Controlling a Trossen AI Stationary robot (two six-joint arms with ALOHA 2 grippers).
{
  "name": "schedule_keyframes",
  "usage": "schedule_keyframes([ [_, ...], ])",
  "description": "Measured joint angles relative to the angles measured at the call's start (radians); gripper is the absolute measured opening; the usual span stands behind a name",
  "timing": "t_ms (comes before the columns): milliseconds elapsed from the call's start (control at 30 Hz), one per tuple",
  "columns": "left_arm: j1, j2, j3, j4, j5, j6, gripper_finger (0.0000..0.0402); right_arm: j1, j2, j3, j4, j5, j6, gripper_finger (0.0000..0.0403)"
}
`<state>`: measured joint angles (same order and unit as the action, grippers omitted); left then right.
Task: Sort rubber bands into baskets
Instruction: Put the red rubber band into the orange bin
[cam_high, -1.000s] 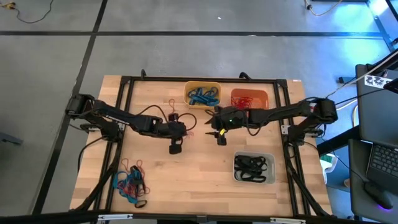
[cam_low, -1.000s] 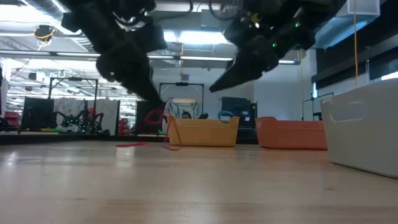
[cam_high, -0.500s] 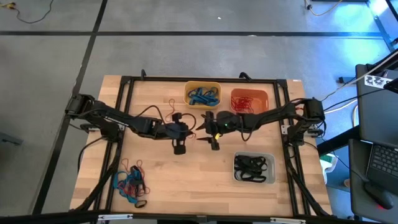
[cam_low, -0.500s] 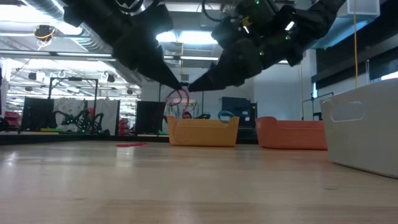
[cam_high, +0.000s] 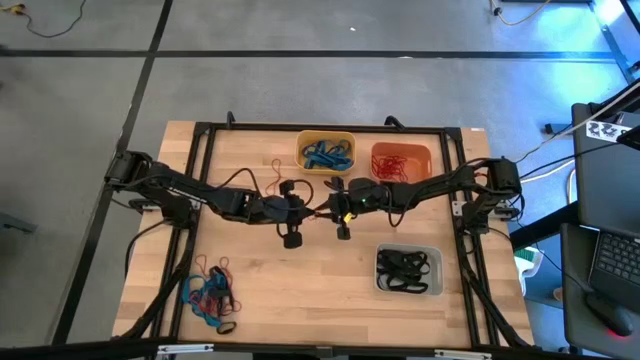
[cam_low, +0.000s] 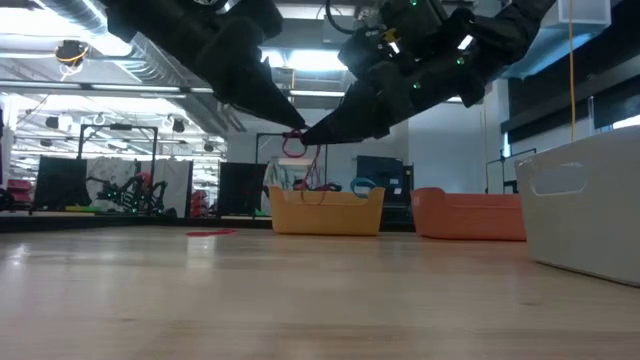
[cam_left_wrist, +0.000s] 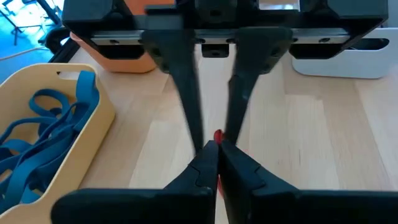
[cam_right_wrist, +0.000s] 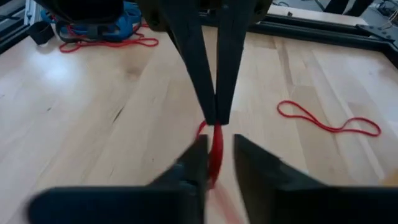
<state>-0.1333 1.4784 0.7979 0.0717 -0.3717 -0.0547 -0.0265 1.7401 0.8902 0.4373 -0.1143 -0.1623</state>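
Red rubber band (cam_low: 294, 146) mid-air between left pincer (cam_low: 290, 128), right pincer (cam_low: 303, 136)

The table (cam_high: 300, 290) is pale wood with visible grain and a smooth, faintly satin face. The yellow basket (cam_left_wrist: 74, 134), the orange basket (cam_low: 470, 215) and the pale grey basket (cam_low: 590, 205) look like smooth moulded plastic with a soft sheen. The blue rubber bands (cam_left_wrist: 37, 143) look matt and flat, and the gripper fingers (cam_left_wrist: 186, 106) matt black.

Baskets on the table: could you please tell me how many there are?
3: the yellow basket and orange basket sit side by side at the far edge; the pale grey basket is nearer, on the right.
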Motion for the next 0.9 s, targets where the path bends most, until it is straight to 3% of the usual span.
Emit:
schedule_keyframes([
  [100, 0.000, 0.000, 0.000, 0.000, 0.000, 0.000, 0.0013, 0.000, 0.000, 0.000, -0.001, 0.001, -0.030, 0.0014],
  [300, 0.000, 0.000, 0.000, 0.030, 0.001, -0.022, 0.0030, 0.000, 0.000, 0.000, -0.006, 0.002, -0.045, 0.0020],
  [467, -0.002, 0.000, 0.000, 0.014, 0.005, -0.023, 0.0081, 0.000, 0.000, 0.000, -0.007, 0.015, -0.052, 0.0008],
  [667, -0.004, -0.029, 0.000, -0.031, 0.006, -0.002, 0.0145, 0.001, -0.035, 0.000, -0.107, 0.176, -0.058, 0.0017],
  [900, -0.003, -0.132, 0.000, -0.238, 0.003, -0.067, 0.0158, 0.001, -0.162, 0.000, -0.282, 0.374, -0.081, 0.0005],
])
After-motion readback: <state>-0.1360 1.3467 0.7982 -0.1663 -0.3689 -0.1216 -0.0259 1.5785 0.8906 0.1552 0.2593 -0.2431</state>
